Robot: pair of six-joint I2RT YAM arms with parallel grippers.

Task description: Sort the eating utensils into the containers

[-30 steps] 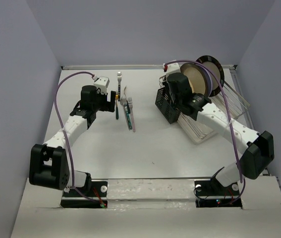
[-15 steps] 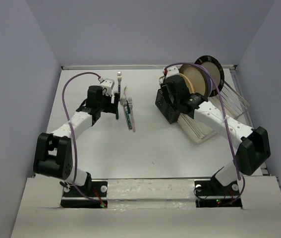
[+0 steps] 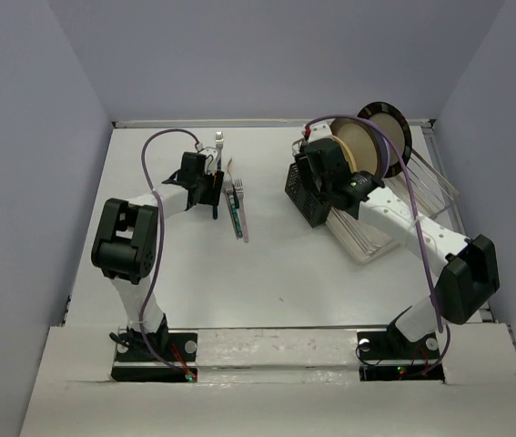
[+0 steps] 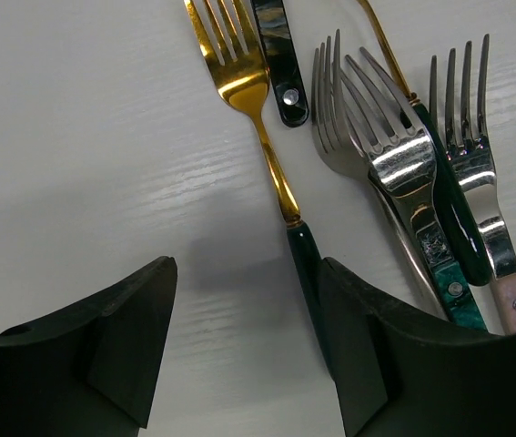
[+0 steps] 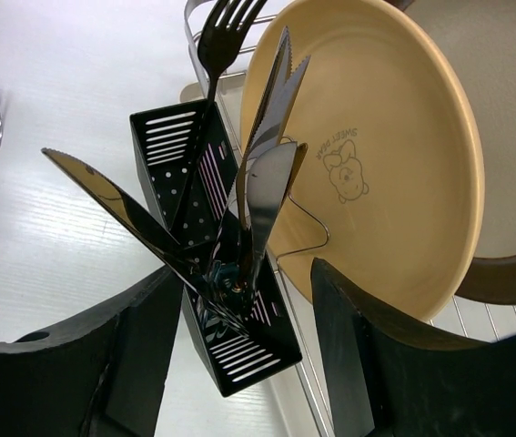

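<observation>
Partly sorted: a fork (image 5: 226, 32) and several knives (image 5: 267, 137) stand in the caddy (image 5: 162, 137), upper right, under the open, empty right gripper (image 5: 248, 337); about five forks (image 4: 403, 164) lie unsorted, upper centre, below the open, empty left gripper (image 4: 244, 337).

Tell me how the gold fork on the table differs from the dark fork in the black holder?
The gold fork lies flat on the table; the dark fork stands tines-up in the black caddy. The gold fork has a shiny gold head and dark green handle; the dark fork looks dark wherever it shows. The gold fork lies beside other forks; the dark fork shares its caddy with knives. Both are forks.
</observation>
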